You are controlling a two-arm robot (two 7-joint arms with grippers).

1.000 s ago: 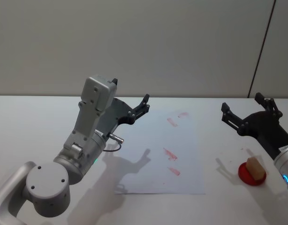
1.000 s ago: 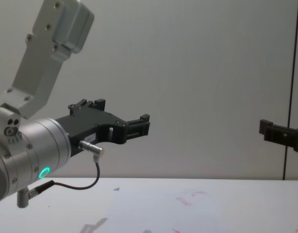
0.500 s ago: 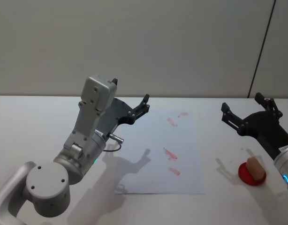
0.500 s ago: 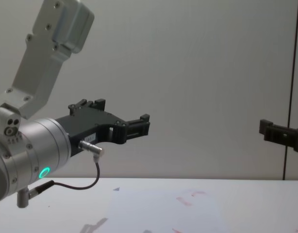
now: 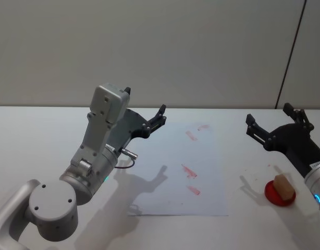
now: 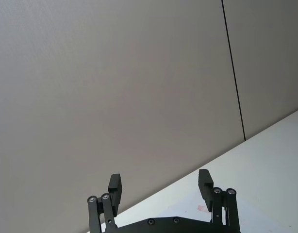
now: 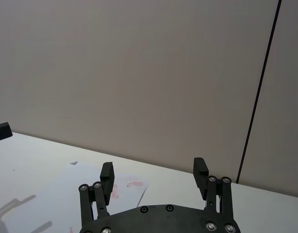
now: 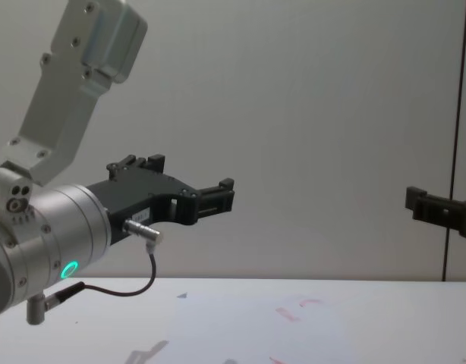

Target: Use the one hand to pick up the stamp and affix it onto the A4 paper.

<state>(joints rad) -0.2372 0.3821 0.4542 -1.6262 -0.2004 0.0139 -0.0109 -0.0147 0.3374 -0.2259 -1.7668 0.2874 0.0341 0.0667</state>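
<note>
Stamp (image 5: 283, 186) sits on red pad (image 5: 278, 198), below & body-side of my R gripper (image 5: 269, 115), fingers wide & empty; L gripper (image 5: 144, 101), also wide, is well off across A4 paper (image 5: 173, 177).

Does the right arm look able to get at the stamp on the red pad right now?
Probably yes: the stamp sits uncovered on the red pad, close to the open right tool, with nothing between them.

Matt pale wood stamp (image 5: 283, 188); smooth matt A4 paper (image 5: 206, 156).
</note>
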